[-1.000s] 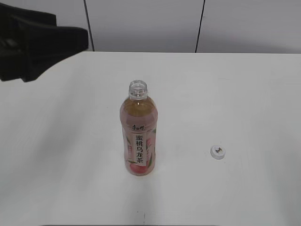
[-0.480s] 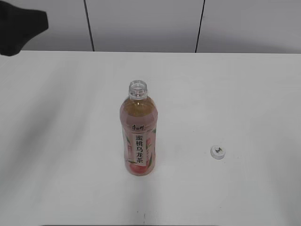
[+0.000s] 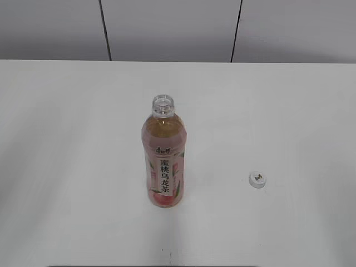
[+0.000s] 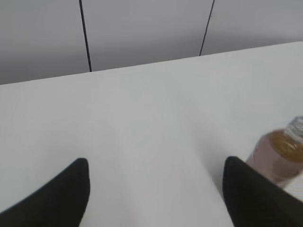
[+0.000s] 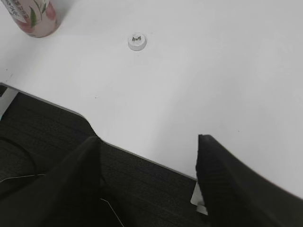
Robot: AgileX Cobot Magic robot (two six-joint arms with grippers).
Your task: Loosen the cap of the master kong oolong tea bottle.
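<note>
exterior view | master kong oolong tea bottle [image 3: 164, 158] upright mid-table, neck bare | cap [image 3: 257, 179] on table, right, well apart | left gripper [image 4: 156, 189], right gripper [image 5: 149, 156] both spread, empty | I'd fear knocking the open bottle: spill

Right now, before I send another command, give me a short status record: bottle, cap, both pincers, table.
bottle: master kong oolong tea bottle upright near the table's middle, neck open, no cap on it
cap: white cap lying on the table to the bottle's right, apart from it
left pincer: open, empty, above the table, bottle at its right
right pincer: open, empty, over the table's near edge, away from the cap
table: white table, nothing else on it in view
</note>
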